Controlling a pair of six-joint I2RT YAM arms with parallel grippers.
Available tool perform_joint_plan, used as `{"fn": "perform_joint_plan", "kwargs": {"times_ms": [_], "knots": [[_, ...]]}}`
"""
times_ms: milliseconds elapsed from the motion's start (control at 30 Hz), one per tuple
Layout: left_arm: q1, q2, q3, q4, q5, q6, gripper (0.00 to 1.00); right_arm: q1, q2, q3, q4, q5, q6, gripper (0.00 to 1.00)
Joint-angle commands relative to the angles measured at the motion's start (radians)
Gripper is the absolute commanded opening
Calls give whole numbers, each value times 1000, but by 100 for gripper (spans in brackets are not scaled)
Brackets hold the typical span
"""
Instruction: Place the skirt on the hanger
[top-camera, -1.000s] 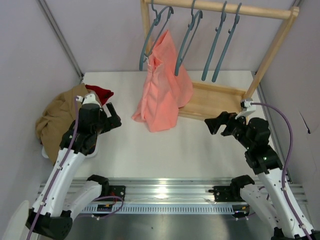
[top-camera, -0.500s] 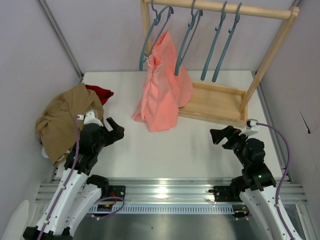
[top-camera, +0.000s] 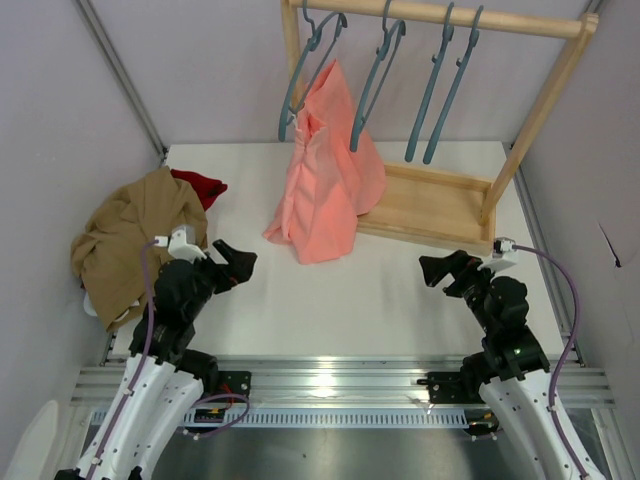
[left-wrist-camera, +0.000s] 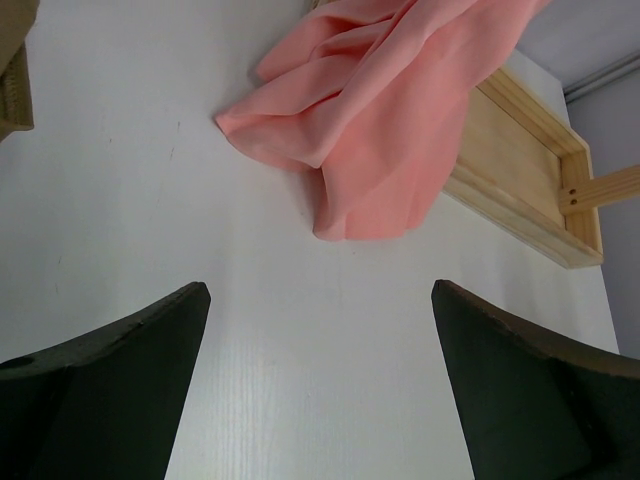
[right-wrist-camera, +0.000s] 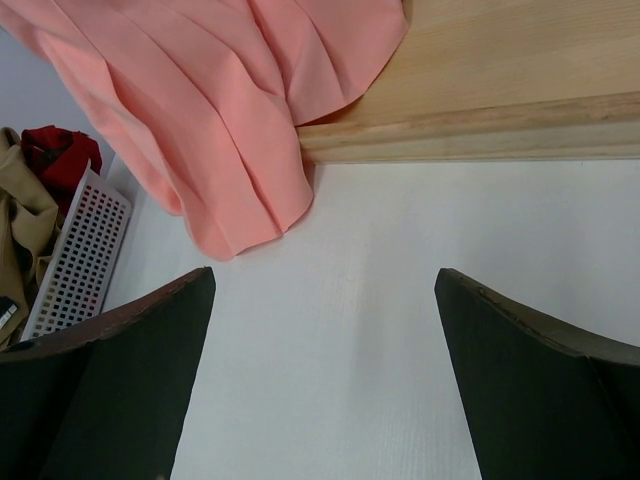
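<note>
On the wooden rack (top-camera: 440, 205), the salmon-pink skirt (top-camera: 325, 190) hangs bunched from the leftmost teal hanger (top-camera: 298, 90), hem trailing on the table (top-camera: 330, 300), and could slide off that sloping arm while the left gripper (top-camera: 238, 262) and right gripper (top-camera: 440, 270) stand spread, empty, well apart.

Skirt (top-camera: 325, 190): salmon-pink, plain.
Hangers (top-camera: 424, 100): teal-blue.
Rack (top-camera: 440, 205): pale natural wood, faint grain.
Table (top-camera: 330, 290): white.
Garment (top-camera: 125, 235): tan-brown, plain.
Second garment (top-camera: 200, 186): dark red.
Basket (right-wrist-camera: 75, 250): white, gridded with holes.
Left gripper (top-camera: 240, 258), right gripper (top-camera: 432, 270): black, on white arms with purple cables.
</note>
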Motion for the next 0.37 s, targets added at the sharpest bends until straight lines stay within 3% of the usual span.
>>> {"fn": "perform_joint_plan", "kwargs": {"times_ms": [0,333], "knots": [[7,15,7,57,51,2,99,2,6,39,59,10,-4,99],[7,-2,28,37,17,11,99,4,27,78,55,14,-16,99]]}}
